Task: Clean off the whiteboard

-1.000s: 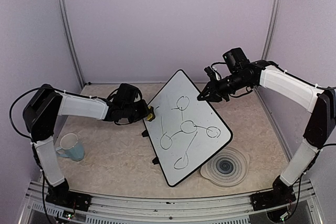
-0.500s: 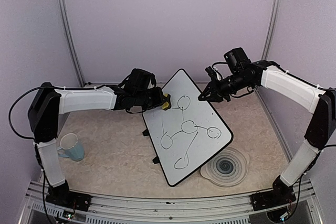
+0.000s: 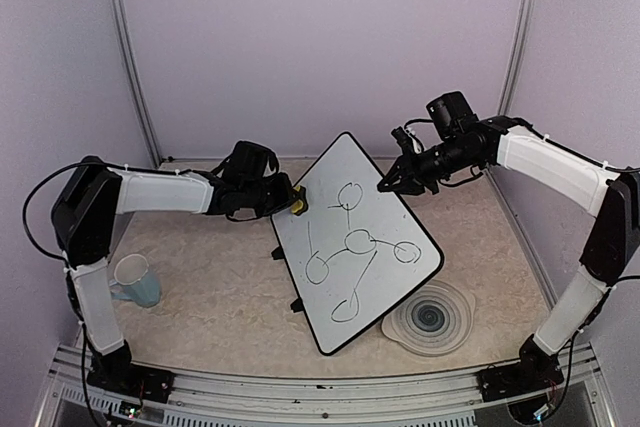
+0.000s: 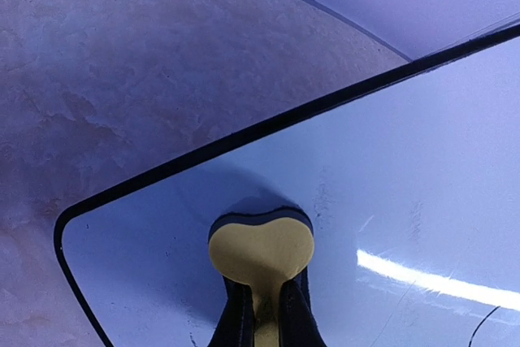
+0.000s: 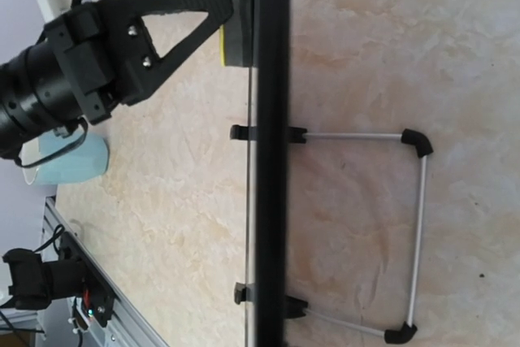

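Five black loops (image 3: 358,240) joined by straight strokes are drawn on the board (image 3: 380,277); they are scribbles and spell no word.

The board sits mid-tabletop (image 3: 200,297), propped on its wire stand (image 5: 418,225). Its grounded edge, with two small black feet (image 3: 275,253), runs from about 11 o'clock to 5 o'clock in the top view. The white face tilts up and toward 8 o'clock, and the raised edge lies on the 2 o'clock side. Foreshortening hides which pair of sides is longer, so I cannot give the long axis.

The left tool (image 3: 290,204) is clamped on a yellow eraser (image 3: 297,205), whose dark pad lies flat against the board's face. It touches beside the rounded corner at the board's 10 o'clock, clear of the drawn marks. The left wrist view shows the eraser's yellow end (image 4: 262,249) between the black fingers (image 4: 236,318).

The right tool (image 3: 384,187) is closed, with its tip at the board's raised edge on the 1 o'clock side. Whether it pinches the frame I cannot tell. Its wrist view looks along the board edge-on (image 5: 271,160).

At the board's 4 o'clock corner lies a grey ringed plate (image 3: 432,319), partly under it. A pale blue mug (image 3: 135,280) stands well apart at 9 o'clock.
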